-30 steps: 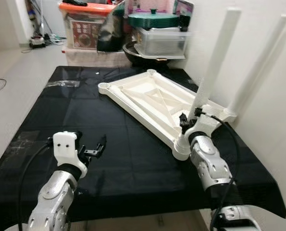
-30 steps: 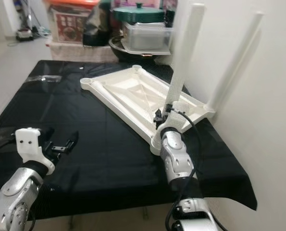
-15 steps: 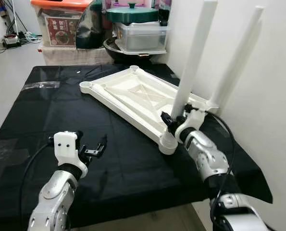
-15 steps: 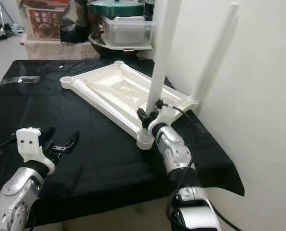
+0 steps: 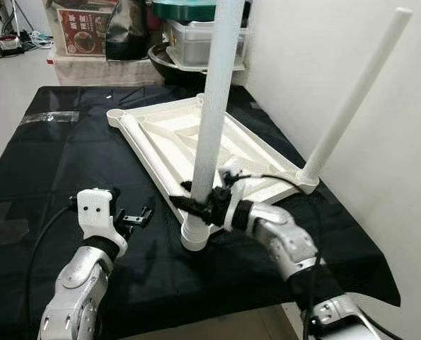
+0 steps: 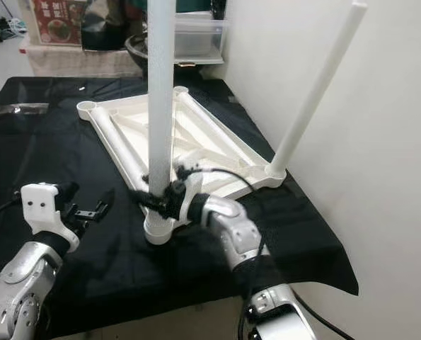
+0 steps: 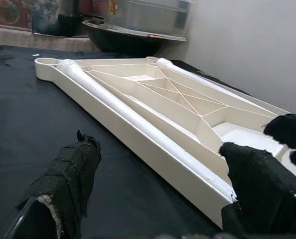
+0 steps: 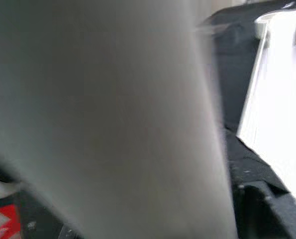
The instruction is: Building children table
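— Where is the children's table top (image 5: 196, 138) now?
— It lies upside down on the black cloth (image 5: 47, 163), one corner near the cloth's right edge by the wall (image 5: 316, 64).
— And the pincers?
— The right pincer (image 5: 196, 205) is clamped on the near leg (image 5: 214, 106), standing in its corner socket. The left pincer (image 5: 136, 216) is apart, over bare cloth.

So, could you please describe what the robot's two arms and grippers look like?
Both arms are jointed silver metal with black cables alongside. The left gripper has a white boxy wrist block with two small dark dots and black fingers with frayed padding. The right gripper is black too.
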Robot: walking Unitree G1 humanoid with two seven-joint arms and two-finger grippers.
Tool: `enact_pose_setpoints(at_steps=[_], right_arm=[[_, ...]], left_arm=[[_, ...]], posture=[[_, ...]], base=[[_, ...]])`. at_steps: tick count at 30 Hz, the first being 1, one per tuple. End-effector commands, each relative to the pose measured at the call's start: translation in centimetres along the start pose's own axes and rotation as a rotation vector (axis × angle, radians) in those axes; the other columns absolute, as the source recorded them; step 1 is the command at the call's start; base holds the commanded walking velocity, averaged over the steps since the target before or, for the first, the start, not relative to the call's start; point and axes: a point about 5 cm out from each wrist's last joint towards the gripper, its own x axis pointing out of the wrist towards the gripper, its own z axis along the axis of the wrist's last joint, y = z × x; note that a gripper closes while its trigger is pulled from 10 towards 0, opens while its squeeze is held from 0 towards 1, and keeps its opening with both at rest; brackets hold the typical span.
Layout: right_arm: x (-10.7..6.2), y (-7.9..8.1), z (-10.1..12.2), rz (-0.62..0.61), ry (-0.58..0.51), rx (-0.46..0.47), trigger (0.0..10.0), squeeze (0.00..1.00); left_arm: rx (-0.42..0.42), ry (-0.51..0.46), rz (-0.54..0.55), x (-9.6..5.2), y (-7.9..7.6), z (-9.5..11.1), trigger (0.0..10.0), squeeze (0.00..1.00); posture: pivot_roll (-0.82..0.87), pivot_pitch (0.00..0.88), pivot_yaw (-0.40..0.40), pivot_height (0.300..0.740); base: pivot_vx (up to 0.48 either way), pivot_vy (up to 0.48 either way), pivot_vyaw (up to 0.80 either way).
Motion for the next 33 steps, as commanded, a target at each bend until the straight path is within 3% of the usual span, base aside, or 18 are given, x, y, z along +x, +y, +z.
enact_pose_setpoints(at_steps=[1, 4, 6, 7, 9, 10, 11, 13, 18, 19, 21, 22, 25, 26, 27, 28, 29, 33], right_arm=[[-0.1, 0.2, -0.6, 0.004, 0.012, 0.022, 0.0, 0.0], [-0.3, -0.5, -1.0, -0.088, 0.035, 0.011, 0.0, 0.0], [-1.9, -4.4, -2.4, -0.58, 0.15, 0.016, 0.0, 0.0], [-4.4, -6.6, -3.1, -0.922, 0.197, 0.034, 0.0, 0.0], [-4.4, -6.6, -3.1, -0.922, 0.197, 0.034, 0.0, 0.0], [-6.2, -7.7, -3.6, -1.132, 0.227, 0.05, 0.0, 0.0], [-6.2, -7.7, -3.6, -1.132, 0.227, 0.05, 0.0, 0.0], [-9.4, -8.1, -3.9, -1.372, 0.215, 0.022, 0.0, 0.0], [-10.1, -8.0, -3.7, -1.418, 0.195, -0.012, 0.0, 0.0], [-8.5, -7.6, -3.5, -1.313, 0.187, 0.019, 10.0, 0.0], [-6.0, -6.8, -3.0, -1.163, 0.135, 0.062, 10.0, 0.02], [-5.0, -6.4, -2.4, -1.095, 0.083, 0.078, 10.0, 1.0], [-3.1, -5.9, -1.2, -0.961, 0.003, 0.12, 10.0, 1.0], [-2.3, -5.7, -0.2, -0.882, -0.039, 0.111, 10.0, 0.36], [-1.9, -5.6, 0.4, -0.833, -0.065, 0.1, 10.0, 0.36], [-1.3, -5.3, 1.2, -0.726, -0.107, 0.115, 10.0, 0.0], [-1.3, -5.3, 1.2, -0.726, -0.107, 0.115, 10.0, 0.0], [-0.1, -4.2, 2.6, -0.445, -0.134, 0.052, 10.0, 0.0]], left_arm=[[-0.008, 0.011, -0.012, -0.2, -0.2, -0.1, 10.0, 0.0], [-0.009, 0.012, -0.016, -0.2, -0.2, -0.1, 10.0, 0.0], [-0.01, 0.014, -0.021, -0.1, -0.3, -0.1, 10.0, 0.0], [-0.009, 0.015, -0.021, -0.1, -0.3, -0.1, 10.0, 0.0], [-0.009, 0.015, -0.021, -0.1, -0.3, -0.1, 10.0, 0.0], [-0.008, 0.015, -0.021, 0.0, -0.3, -0.1, 10.0, 0.0], [-0.008, 0.015, -0.021, 0.0, -0.3, -0.1, 10.0, 0.0], [-0.001, 0.015, -0.01, -0.1, -0.1, -0.2, 10.0, 0.0], [0.001, 0.016, -0.005, -0.2, 0.0, -0.2, 10.0, 0.0], [0.004, 0.02, -0.006, -0.2, 0.1, -0.2, 10.0, 0.0], [0.008, 0.026, -0.007, -0.3, 0.3, -0.3, 10.0, 0.0], [0.009, 0.028, -0.007, -0.3, 0.3, -0.3, 10.0, 0.0], [0.01, 0.029, -0.005, -0.4, 0.4, -0.3, 10.0, 0.0], [0.01, 0.029, -0.004, -0.4, 0.5, -0.3, 10.0, 0.0], [0.009, 0.029, -0.003, -0.4, 0.5, -0.3, 10.0, 0.0], [0.007, 0.028, -0.002, -0.4, 0.6, -0.3, 10.0, 0.0], [0.007, 0.028, -0.002, -0.4, 0.6, -0.3, 10.0, 0.0], [0.003, 0.026, -0.005, -0.4, 0.6, -0.3, 10.0, 0.0]], posture=[[0.07, 0.0, -0.094, 0.74], [0.06, 0.0, -0.084, 0.74], [0.05, 0.0, -0.077, 0.74], [0.06, 0.0, -0.082, 0.74], [0.06, 0.0, -0.082, 0.74], [0.06, 0.0, -0.082, 0.74], [0.06, 0.0, -0.082, 0.74], [0.06, 0.0, -0.076, 0.74], [0.06, 0.0, -0.076, 0.74], [0.07, 0.0, -0.073, 0.74], [0.08, 0.0, -0.073, 0.74], [0.09, 0.0, -0.079, 0.74], [0.1, 0.0, -0.089, 0.74], [0.1, 0.0, -0.092, 0.74], [0.1, 0.0, -0.092, 0.74], [0.1, 0.0, -0.09, 0.74], [0.1, 0.0, -0.09, 0.74], [0.1, 0.0, -0.092, 0.74]], base=[[0.0, 0.0, 0.0], [0.0, 0.0, 0.0], [0.0, 0.0, 0.0], [0.0, 0.0, 0.0], [0.0, 0.0, 0.0], [0.0, 0.0, 0.0], [0.0, 0.0, 0.0], [0.0, 0.0, 0.0], [0.0, 0.0, 0.0], [0.0, 0.0, 0.0], [0.0, 0.0, 0.0], [0.0, 0.0, 0.0], [0.0, 0.0, 0.0], [0.0, 0.0, 0.0], [0.0, 0.0, 0.0], [0.0, 0.0, 0.0], [0.0, 0.0, 0.0], [0.0, 0.0, 0.0]])
